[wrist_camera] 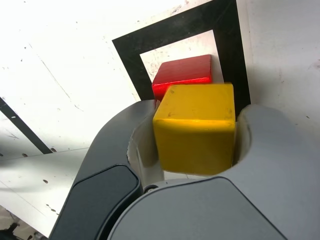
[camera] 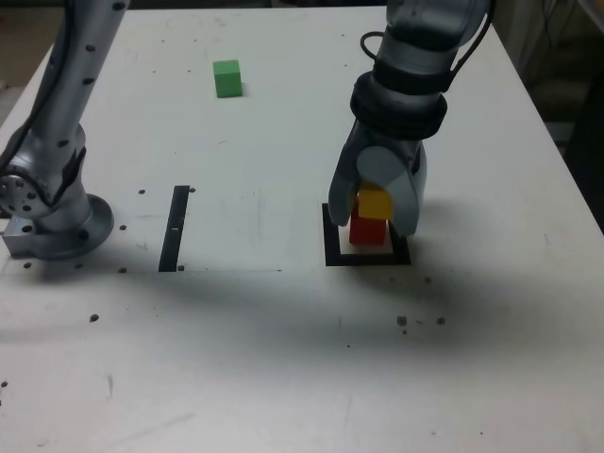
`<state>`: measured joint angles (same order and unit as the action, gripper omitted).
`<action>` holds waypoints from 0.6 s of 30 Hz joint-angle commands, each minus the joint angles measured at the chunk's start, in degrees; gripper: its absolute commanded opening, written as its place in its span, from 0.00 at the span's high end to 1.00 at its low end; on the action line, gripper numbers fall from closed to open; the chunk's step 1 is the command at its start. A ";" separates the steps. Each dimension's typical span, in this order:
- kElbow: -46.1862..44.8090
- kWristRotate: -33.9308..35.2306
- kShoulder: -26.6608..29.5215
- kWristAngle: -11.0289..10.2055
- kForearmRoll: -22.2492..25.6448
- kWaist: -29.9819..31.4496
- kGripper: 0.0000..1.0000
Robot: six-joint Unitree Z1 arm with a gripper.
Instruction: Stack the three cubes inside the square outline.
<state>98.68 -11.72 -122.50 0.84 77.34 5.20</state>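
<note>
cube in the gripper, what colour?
Yellow cube, clearest in the wrist view.

Looks like a robotics lab or test bench: scuffed white table [camera: 283, 377] with taped black square outline [camera: 332, 247], black strip [camera: 175, 228], bolted arm base [camera: 57, 222].

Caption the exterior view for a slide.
Gripper holds the yellow cube atop the red cube inside the square outline; the green cube waits apart.

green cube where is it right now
The green cube sits alone on the table near the far edge, toward the exterior view's left, well away from the square outline where the gripper holds the yellow cube.
</note>
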 commanded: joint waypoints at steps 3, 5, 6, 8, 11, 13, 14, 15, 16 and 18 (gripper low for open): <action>-0.61 -0.08 0.31 0.11 -0.56 0.08 0.00; -1.07 -0.07 0.54 0.13 -0.91 0.08 0.00; -1.33 -0.07 0.70 0.15 -1.12 0.08 0.00; -1.92 -0.06 1.18 0.17 -1.68 0.08 0.00; -2.85 0.02 2.43 0.02 -2.44 0.08 0.00; -3.46 0.20 3.71 -0.48 -2.75 0.08 0.00; -3.74 0.32 4.48 -0.86 -2.82 0.08 0.00; -3.98 0.43 5.30 -1.29 -2.85 0.06 0.00; -4.20 0.55 6.17 -1.78 -2.85 0.01 0.00; -4.57 0.70 7.89 -2.73 -2.76 -0.24 0.00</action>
<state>94.33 -11.20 -116.18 -1.30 74.57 5.20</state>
